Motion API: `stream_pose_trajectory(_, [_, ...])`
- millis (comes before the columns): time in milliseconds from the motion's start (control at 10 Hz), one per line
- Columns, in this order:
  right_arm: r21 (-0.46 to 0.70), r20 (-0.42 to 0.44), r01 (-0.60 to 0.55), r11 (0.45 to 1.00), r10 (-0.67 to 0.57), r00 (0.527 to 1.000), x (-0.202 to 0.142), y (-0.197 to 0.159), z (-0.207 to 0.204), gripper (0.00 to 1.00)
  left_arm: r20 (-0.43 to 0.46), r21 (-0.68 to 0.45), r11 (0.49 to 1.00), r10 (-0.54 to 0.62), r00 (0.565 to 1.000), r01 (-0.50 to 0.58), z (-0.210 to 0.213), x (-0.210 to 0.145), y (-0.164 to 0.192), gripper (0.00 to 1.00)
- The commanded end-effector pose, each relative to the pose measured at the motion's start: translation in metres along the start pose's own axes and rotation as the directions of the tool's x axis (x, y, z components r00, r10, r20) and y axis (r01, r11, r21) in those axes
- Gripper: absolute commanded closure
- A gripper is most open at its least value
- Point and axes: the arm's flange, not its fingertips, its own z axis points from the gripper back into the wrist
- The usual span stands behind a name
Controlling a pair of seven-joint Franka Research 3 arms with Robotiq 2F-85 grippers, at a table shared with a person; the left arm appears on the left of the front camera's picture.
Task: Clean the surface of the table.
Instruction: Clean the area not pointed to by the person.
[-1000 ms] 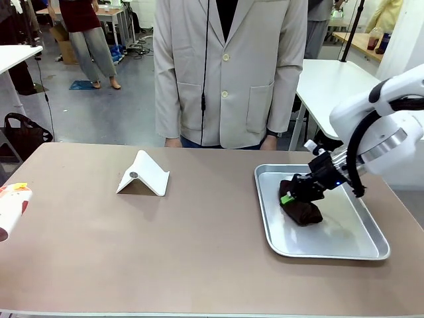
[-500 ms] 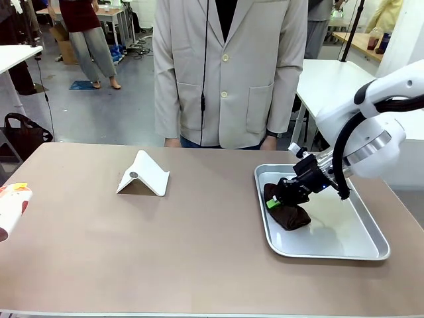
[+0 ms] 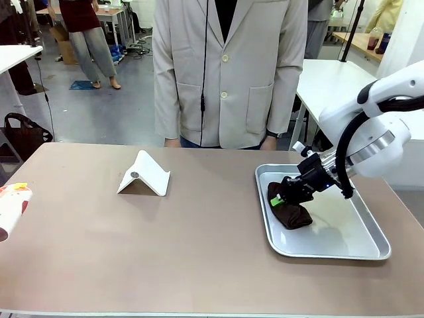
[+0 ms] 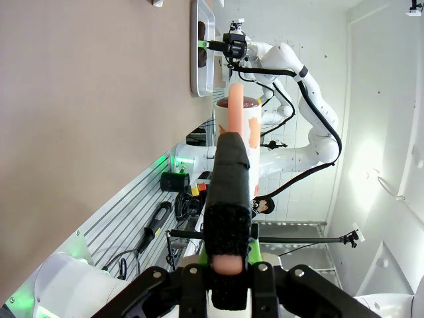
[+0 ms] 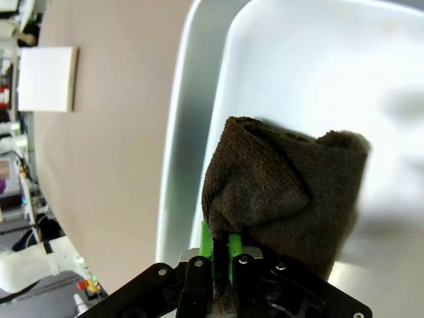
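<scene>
Left gripper (image 4: pixel 232 149) is clenched on a white container with orange print (image 4: pixel 248 122), which pokes past the black fingers; in the front view that container (image 3: pixel 12 207) hangs at the near left corner of the table (image 3: pixel 199 252), partly past its left edge.

Table top is a smooth, matte taupe-brown with a pale strip along the near edge; its long axis runs side to side across the front view, and its short axis runs from the robot's side to the person's; it lies flat and is the widest thing there; in the rolled left wrist view its surface (image 4: pixel 86 132) stands on end along the left of the picture.

Farther in on the right side a shiny metal tray (image 3: pixel 344 245) lies on the table, its long side pointing away from the robot; inside it, by the left wall, the right gripper (image 3: pixel 283 197) grasps a crumpled dark brown cloth (image 3: pixel 293 213); the right wrist view shows the green pads (image 5: pixel 207 246) pinching the cloth (image 5: pixel 285 192) just inside the tray's rim (image 5: pixel 192 132).

Left of centre stands a white folded stand (image 3: pixel 144 173), well apart from the tray; a person in a pale jacket (image 3: pixel 228 73) stands at the far edge; a white table (image 3: pixel 331 79) is behind.
</scene>
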Motion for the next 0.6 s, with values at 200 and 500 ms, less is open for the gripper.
stream_pose_trajectory(200, [-0.088,0.133,0.099,0.991,-0.086,0.987,-0.004,-0.050,0.041,0.90,0.000,-0.005,1.000,-0.005,1.000,0.005,-0.001,-0.002,-0.003,0.79])
stream_pose_trajectory(500, [-0.075,0.197,0.166,0.983,-0.148,0.969,-0.007,-0.074,0.067,0.90,0.000,-0.005,1.000,-0.005,1.000,0.005,-0.001,-0.002,-0.003,0.79])
